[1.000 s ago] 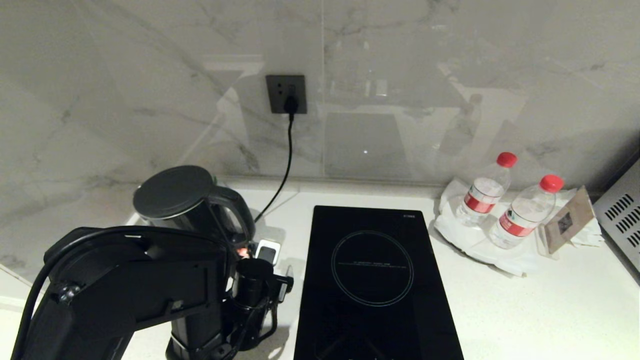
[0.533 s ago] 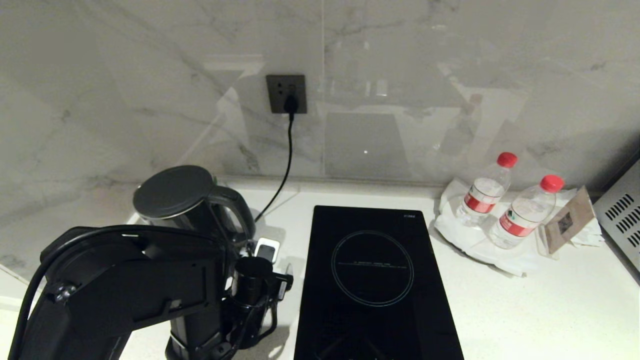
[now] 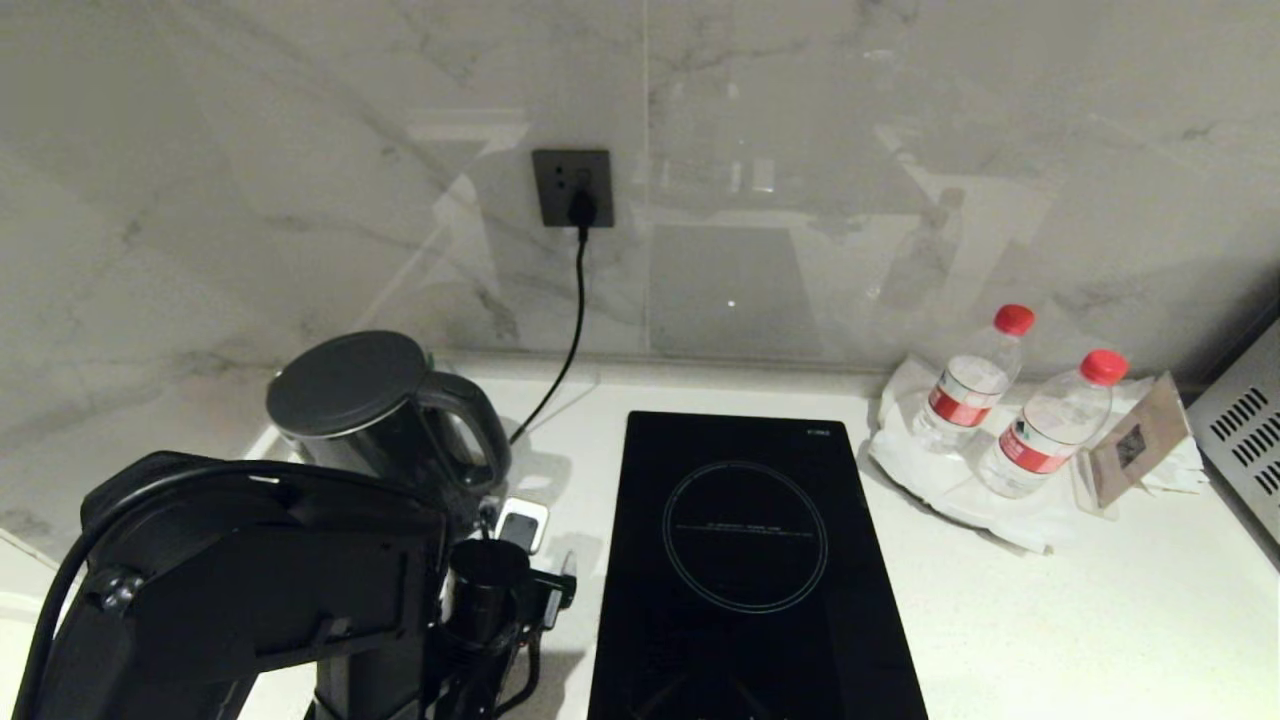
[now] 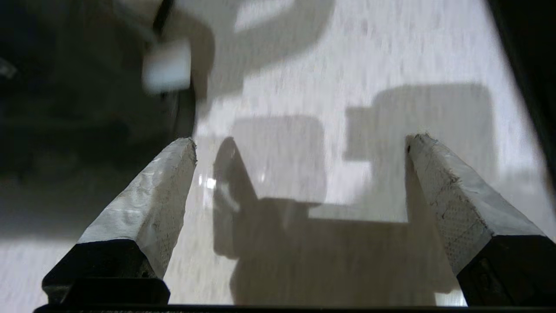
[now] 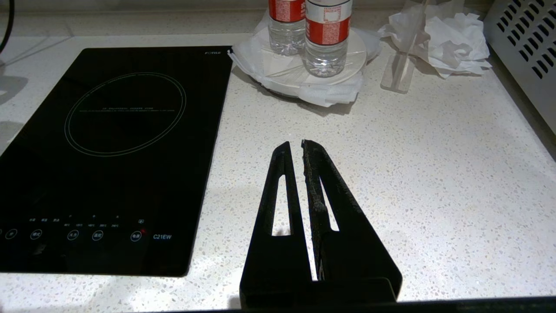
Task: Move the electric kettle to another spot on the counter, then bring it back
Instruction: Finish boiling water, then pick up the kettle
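The electric kettle (image 3: 375,415), glossy black with a flat lid and a loop handle, stands upright at the back left of the white speckled counter (image 3: 1050,620). My left arm (image 3: 250,590) fills the near left corner, in front of the kettle and hiding its lower part. The left gripper (image 4: 299,143) is open, its pale padded fingers (image 4: 165,191) wide apart over bare counter, with nothing between them. The kettle's dark bulk (image 4: 78,108) lies just beside one finger. My right gripper (image 5: 295,145) is shut and empty, low over the counter (image 5: 434,174) beside the hob.
A black glass induction hob (image 3: 745,560) lies mid-counter, right of the left gripper. A cord runs from the wall socket (image 3: 572,188) down behind the kettle. Two red-capped water bottles (image 3: 1000,410) stand on a paper-lined plate at the back right, beside a card stand (image 3: 1140,440) and a vented metal appliance (image 3: 1240,430).
My left arm has drawn back toward the counter's near edge, away from the kettle's handle, jaws still open. The kettle has stayed put. A red light seen beside the kettle is hidden.
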Tool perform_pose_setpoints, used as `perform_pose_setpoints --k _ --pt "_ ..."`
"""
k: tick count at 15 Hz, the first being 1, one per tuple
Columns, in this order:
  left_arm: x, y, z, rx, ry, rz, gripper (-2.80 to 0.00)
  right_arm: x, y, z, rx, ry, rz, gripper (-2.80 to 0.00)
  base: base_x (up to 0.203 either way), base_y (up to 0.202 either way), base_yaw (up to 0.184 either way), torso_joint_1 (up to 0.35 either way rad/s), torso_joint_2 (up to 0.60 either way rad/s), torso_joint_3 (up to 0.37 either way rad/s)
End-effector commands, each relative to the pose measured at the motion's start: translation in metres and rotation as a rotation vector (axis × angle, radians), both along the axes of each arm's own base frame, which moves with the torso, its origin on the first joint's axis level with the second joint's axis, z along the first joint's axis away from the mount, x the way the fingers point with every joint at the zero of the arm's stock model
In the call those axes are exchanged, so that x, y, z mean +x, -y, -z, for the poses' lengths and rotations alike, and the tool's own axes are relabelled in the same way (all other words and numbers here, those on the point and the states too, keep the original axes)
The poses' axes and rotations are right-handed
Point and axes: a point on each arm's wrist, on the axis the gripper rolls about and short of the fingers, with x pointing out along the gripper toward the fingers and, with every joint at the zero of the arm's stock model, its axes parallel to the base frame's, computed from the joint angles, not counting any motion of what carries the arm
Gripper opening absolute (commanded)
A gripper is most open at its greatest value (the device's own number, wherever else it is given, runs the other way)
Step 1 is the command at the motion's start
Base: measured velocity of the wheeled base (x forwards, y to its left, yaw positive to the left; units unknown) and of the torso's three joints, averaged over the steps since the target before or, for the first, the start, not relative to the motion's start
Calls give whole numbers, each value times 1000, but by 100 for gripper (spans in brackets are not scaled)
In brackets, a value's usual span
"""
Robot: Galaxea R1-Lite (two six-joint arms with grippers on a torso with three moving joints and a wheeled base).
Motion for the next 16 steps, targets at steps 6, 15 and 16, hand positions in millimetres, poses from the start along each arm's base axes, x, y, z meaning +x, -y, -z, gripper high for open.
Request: perform_pose_setpoints --k 6,15,16 --pt "-44 -11 -58 -71 77 49 0 0 0 0 0 1 -2 -280 0 0 0 0 0 0" --pt "-26 1 -96 -149 201 40 0 0 0 0 0 -1 0 -280 0 0 0 0 0 0" --pt "-21 1 -98 -147 202 29 0 0 0 0 0 -2 0 -280 0 0 0 0 0 0"
